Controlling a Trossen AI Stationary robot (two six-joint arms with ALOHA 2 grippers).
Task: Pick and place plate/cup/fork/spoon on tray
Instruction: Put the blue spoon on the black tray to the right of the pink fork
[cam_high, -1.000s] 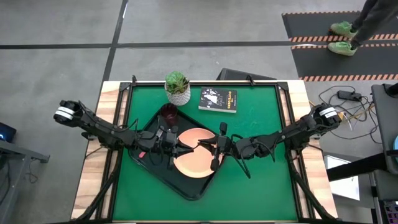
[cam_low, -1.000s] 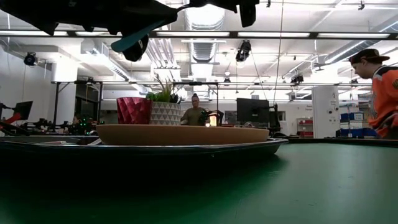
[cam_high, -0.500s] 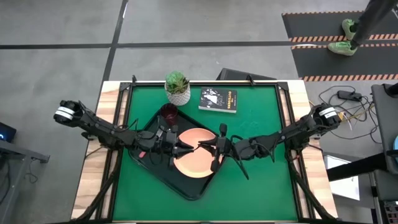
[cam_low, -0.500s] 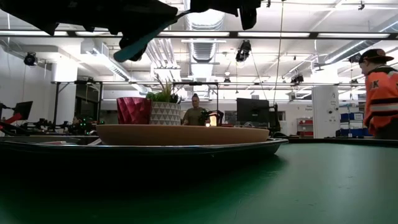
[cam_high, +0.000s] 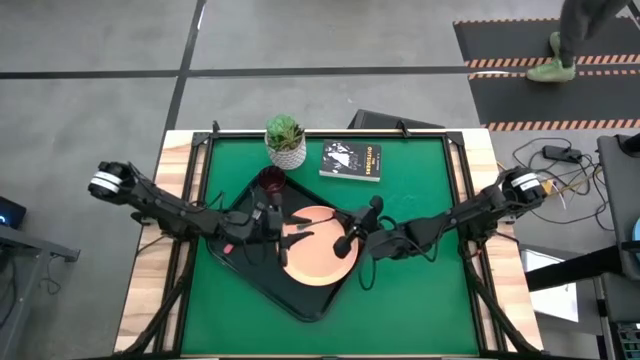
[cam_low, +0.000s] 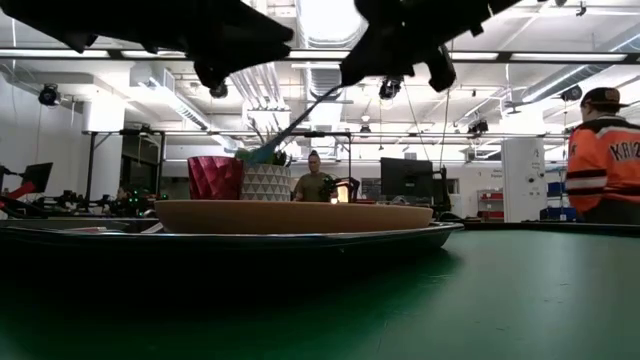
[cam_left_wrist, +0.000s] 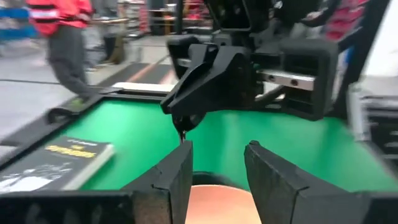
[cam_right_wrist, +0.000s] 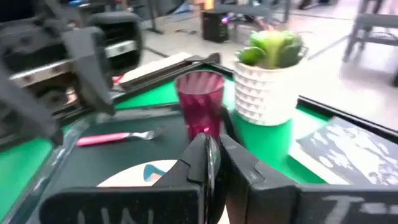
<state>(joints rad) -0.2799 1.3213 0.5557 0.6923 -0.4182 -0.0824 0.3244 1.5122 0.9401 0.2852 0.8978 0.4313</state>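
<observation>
The spoon (cam_low: 300, 122) hangs slanting above the peach plate (cam_high: 318, 255), teal handle (cam_low: 258, 154) lowest, with my right gripper (cam_high: 345, 241) shut on its upper metal end. Just left of it over the plate's left part, my left gripper (cam_left_wrist: 214, 165) is open, with nothing between its fingers. The plate lies in the black tray (cam_high: 300, 300). The dark red cup (cam_high: 271, 181) stands upright at the tray's far corner. The pink-handled fork (cam_right_wrist: 115, 137) lies flat on the tray floor to the left. My right gripper pinches the spoon's metal end (cam_low: 332, 93) between its two shut fingers, coming from the table's right side and slanting down. The fingers themselves hide the exact spot. The spoon hangs tilted below them, its teal handle (cam_right_wrist: 152, 171) clear above the plate.
A white pot with a green plant (cam_high: 286, 140) and a black book (cam_high: 351, 160) sit on the green mat beyond the tray. A person in an orange top (cam_low: 605, 160) stands beyond the table on the right. Bare green mat lies on the near side.
My left gripper has opened and let go of the spoon's teal handle, moving a little toward the table's far side. The spoon stays in my right gripper; its handle end has swung down from level to hanging low over the plate. My right gripper has turned.
</observation>
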